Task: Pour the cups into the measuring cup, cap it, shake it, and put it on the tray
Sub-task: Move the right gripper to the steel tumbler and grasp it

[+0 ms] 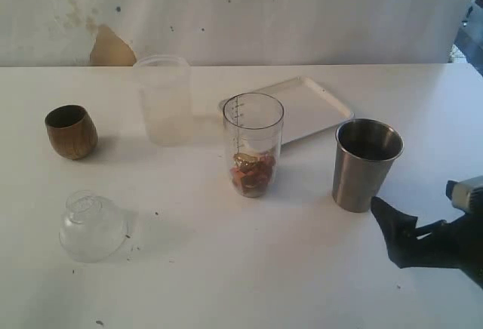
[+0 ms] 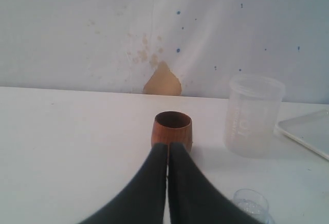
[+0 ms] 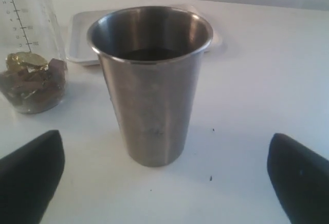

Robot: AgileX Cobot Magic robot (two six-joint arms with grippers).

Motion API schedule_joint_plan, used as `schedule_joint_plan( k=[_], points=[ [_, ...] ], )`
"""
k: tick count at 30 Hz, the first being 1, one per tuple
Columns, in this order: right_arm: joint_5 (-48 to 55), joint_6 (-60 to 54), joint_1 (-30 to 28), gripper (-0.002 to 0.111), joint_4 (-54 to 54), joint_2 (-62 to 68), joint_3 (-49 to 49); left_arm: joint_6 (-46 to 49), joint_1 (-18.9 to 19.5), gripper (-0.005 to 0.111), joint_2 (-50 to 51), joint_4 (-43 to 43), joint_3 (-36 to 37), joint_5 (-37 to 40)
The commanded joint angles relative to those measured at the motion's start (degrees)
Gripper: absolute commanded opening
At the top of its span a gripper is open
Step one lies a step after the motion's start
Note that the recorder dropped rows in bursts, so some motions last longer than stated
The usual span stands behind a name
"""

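Observation:
The brown wooden cup point(image 1: 71, 131) stands upright at the far left of the table. In the left wrist view my left gripper point(image 2: 168, 148) is shut and empty, with the wooden cup point(image 2: 172, 128) beyond its tips; it does not show in the exterior view. The clear measuring cup point(image 1: 253, 144) stands mid-table with brown and red pieces at its bottom. The white tray point(image 1: 311, 106) lies behind it. The steel tumbler point(image 1: 366, 164) stands right of it. My right gripper point(image 1: 398, 229) is open just short of the tumbler point(image 3: 151, 85), and its fingers point(image 3: 31, 175) spread wider than the tumbler.
A frosted translucent cup point(image 1: 163, 99) stands behind and left of the measuring cup. A clear domed lid point(image 1: 92, 227) lies near the front left. A pale wall with a brown patch point(image 1: 111, 48) closes off the back of the table.

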Motion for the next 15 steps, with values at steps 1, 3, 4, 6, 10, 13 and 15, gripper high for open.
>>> schedule_joint_plan(
  k=[1, 3, 4, 6, 10, 13, 15],
  points=[
    [-2.05, -0.78, 0.07, 0.105, -1.62, 5.28, -2.95, 0.0, -0.24, 0.001, -0.2, -0.42, 0.26, -0.17],
    [-2.05, -0.78, 0.07, 0.105, -3.39, 7.86, -4.74, 0.0, -0.24, 0.001, -0.2, -0.42, 0.26, -0.17],
    [-2.05, -0.91, 0.07, 0.105, -4.05, 8.94, -5.45, 0.0, -0.24, 0.001, -0.2, -0.42, 0.26, -0.17],
    [-2.05, -1.34, 0.07, 0.105, -4.43, 11.47, -7.1, 0.0, -0.24, 0.001, -0.2, -0.42, 0.26, -0.17],
    [-2.05, -1.9, 0.07, 0.105, -5.51, 15.33, -10.59, 0.0, -0.24, 0.001, -0.2, -0.42, 0.26, -0.17],
    [-2.05, -1.9, 0.07, 0.105, -7.24, 17.18, -12.77, 0.0, -0.24, 0.001, -0.2, -0.42, 0.26, -0.17],
    [-2.05, -1.9, 0.07, 0.105, -7.47, 18.13, -13.97, 0.0, -0.24, 0.001, -0.2, -0.42, 0.26, -0.17]
  ],
)
